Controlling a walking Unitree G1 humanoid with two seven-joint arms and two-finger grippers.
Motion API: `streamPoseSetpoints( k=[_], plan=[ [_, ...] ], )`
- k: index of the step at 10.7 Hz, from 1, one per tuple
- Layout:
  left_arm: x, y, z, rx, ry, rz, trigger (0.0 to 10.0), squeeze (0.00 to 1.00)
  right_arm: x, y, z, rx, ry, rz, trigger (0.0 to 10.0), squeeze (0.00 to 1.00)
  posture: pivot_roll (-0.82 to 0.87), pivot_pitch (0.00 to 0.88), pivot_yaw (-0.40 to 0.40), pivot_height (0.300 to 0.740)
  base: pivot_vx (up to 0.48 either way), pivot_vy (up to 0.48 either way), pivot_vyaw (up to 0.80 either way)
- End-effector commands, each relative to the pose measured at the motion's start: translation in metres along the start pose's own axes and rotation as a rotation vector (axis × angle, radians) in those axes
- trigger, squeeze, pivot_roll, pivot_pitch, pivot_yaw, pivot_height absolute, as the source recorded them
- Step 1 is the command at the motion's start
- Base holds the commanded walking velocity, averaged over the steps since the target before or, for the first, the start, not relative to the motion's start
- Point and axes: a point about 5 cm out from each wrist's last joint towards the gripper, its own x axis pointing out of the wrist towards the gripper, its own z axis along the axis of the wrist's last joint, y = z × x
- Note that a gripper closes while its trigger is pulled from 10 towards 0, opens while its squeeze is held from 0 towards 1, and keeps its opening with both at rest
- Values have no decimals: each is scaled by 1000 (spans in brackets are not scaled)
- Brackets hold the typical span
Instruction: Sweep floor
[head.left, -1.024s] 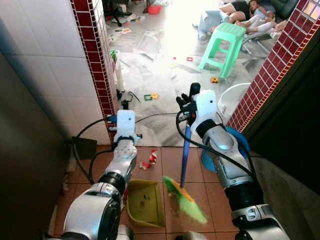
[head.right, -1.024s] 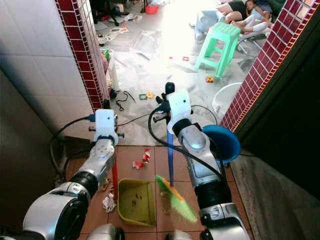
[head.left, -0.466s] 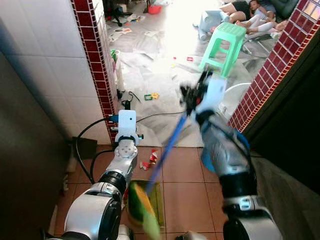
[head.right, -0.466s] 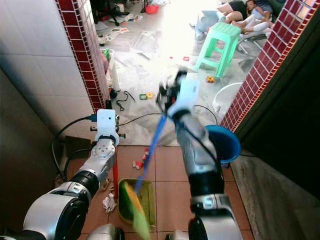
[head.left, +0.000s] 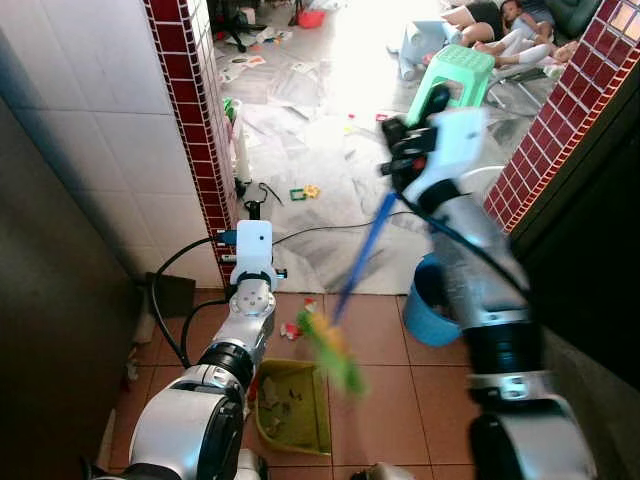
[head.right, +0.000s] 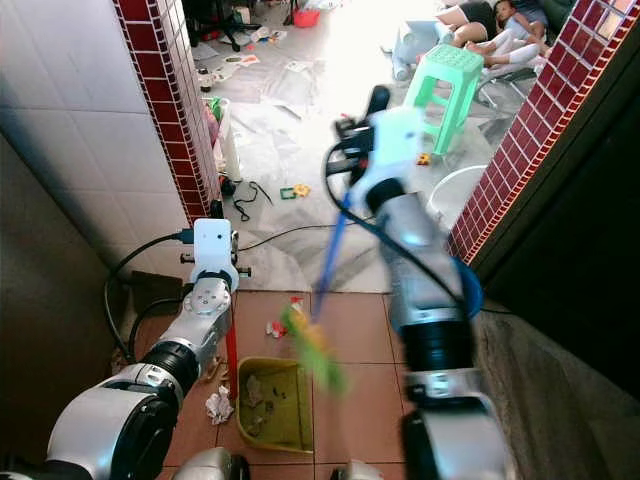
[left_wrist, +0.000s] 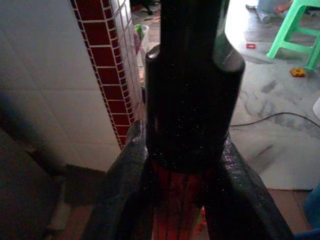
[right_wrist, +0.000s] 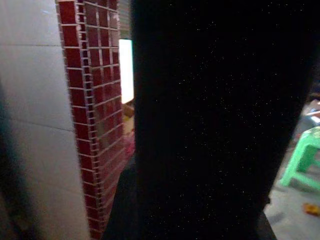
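Note:
My right gripper (head.left: 398, 162) is raised high and shut on the blue handle (head.left: 365, 250) of a broom. The broom's green head (head.left: 335, 352) hangs blurred in the air just right of a yellow-green dustpan (head.left: 293, 408). The dustpan stands on the terracotta tiles with pale scraps inside it. Its red handle (head.right: 231, 358) rises to a black top (left_wrist: 192, 100), and my left gripper (left_wrist: 182, 200) is shut on it. Red and white scraps (head.left: 297, 326) lie on the tiles beyond the dustpan. A crumpled paper (head.right: 217, 405) lies to the dustpan's left.
A red brick pillar (head.left: 195, 130) and a white tiled wall stand on the left, with cables (head.left: 165, 300) at their foot. A blue bucket (head.left: 428, 308) and a brick wall (head.left: 560, 130) close the right. Beyond are a green stool (head.left: 450, 80), a white basin (head.left: 478, 190), scattered litter and people lying down.
The right arm swept the broom left across the tiles into the dustpan, then lifted it up and back toward the right. Scraps now lie in the dustpan. The left arm held still.

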Motion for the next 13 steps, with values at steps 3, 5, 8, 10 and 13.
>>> streamPoseSetpoints(
  k=[3,5,8,10,13],
  plan=[
    [-3,-6,-1,-87,-12,-84,10000,0,-21,-21,-12,-104,19,-88,10000,0,-109,0,-40,740,0,0,0],
    [-4,-7,15,-123,-114,-127,10000,0,-45,-21,-38,-121,105,-122,10000,0,-109,0,-34,740,0,0,0],
    [-19,2,38,-129,-324,-249,10000,0,-63,-20,-59,-136,156,-238,10000,0,-86,0,-27,740,0,0,0],
    [-31,13,49,-117,-416,-309,10000,0,-66,-24,-61,-210,163,-307,10000,0,-82,0,-15,740,0,0,0],
    [-47,13,54,-67,-448,-454,10000,0,-65,-37,-61,-241,171,-384,10000,0,-81,0,-9,740,0,0,0]
  ],
)
